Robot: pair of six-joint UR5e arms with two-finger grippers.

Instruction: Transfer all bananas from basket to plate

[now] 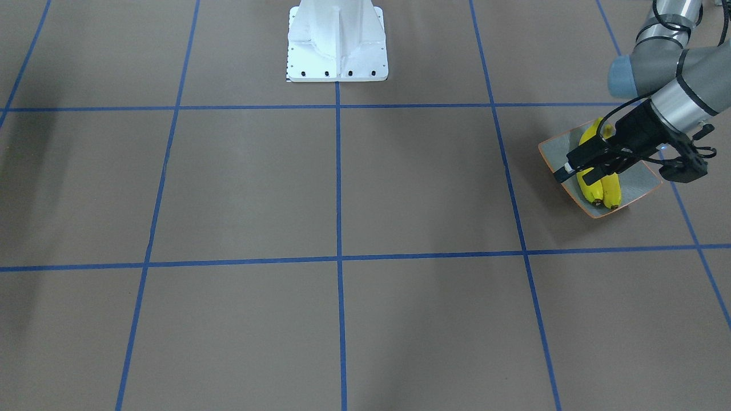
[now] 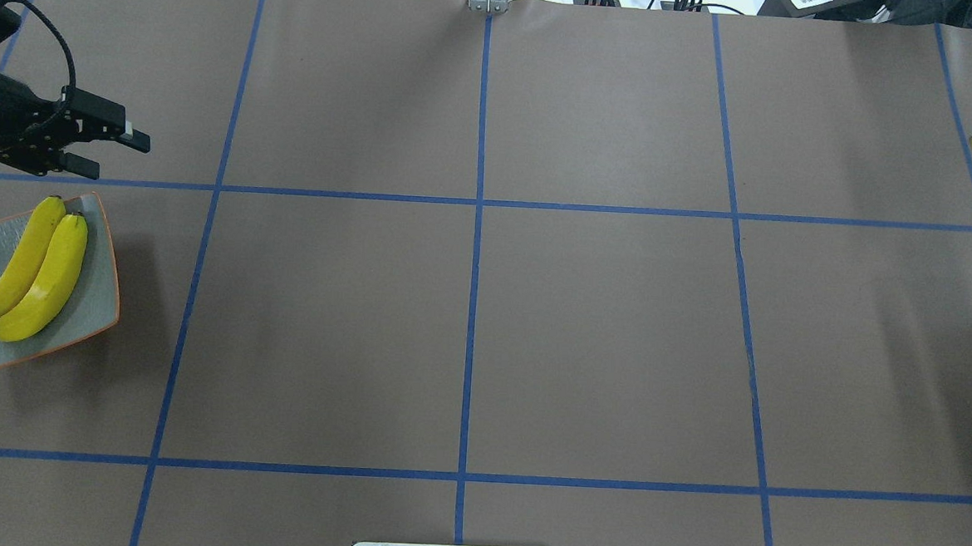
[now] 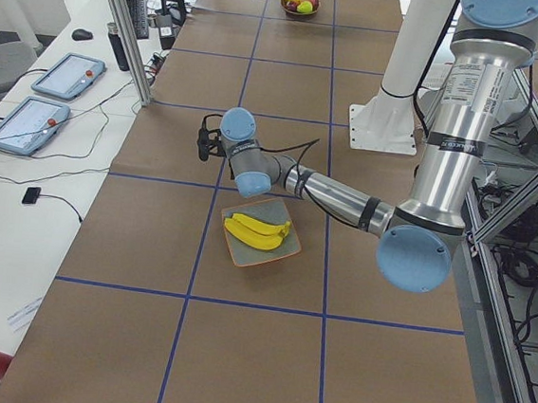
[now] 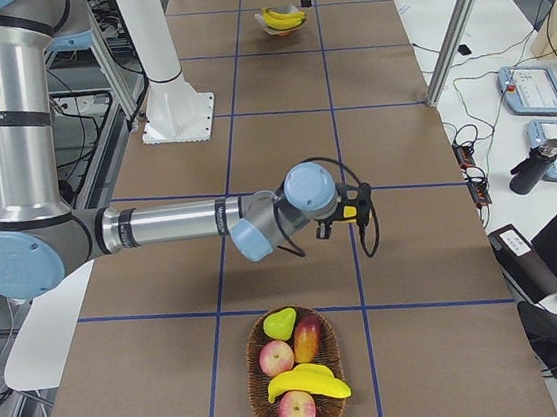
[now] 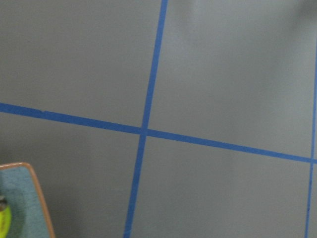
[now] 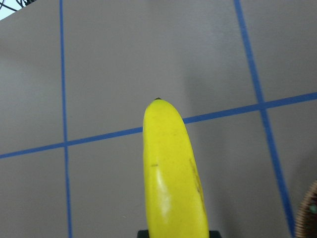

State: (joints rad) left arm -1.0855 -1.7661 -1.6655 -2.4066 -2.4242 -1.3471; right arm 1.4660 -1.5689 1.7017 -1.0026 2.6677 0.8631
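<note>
Two bananas (image 2: 41, 279) lie side by side on the plate (image 2: 95, 298), at the 9 o'clock end of the table (image 2: 466, 330) in the overhead view. The left gripper (image 2: 118, 158) hangs just past the plate, at its 12 o'clock, with its fingers spread apart and nothing between them. Far off at the 3 o'clock end, the right gripper (image 4: 340, 217) pinches a third banana (image 6: 171, 173) and holds it up over the table. A fourth banana (image 4: 309, 383) lies in the basket (image 4: 265, 416) with other fruit. So the job looks about half done. The held banana has a long way to go, and most of it sticks out past the fingers, so a fast move could make it wobble and slip out. The plate has little room, so a banana put down near the rim could roll off. The left arm is close to the plate too, so the two arms could bump there.
</note>
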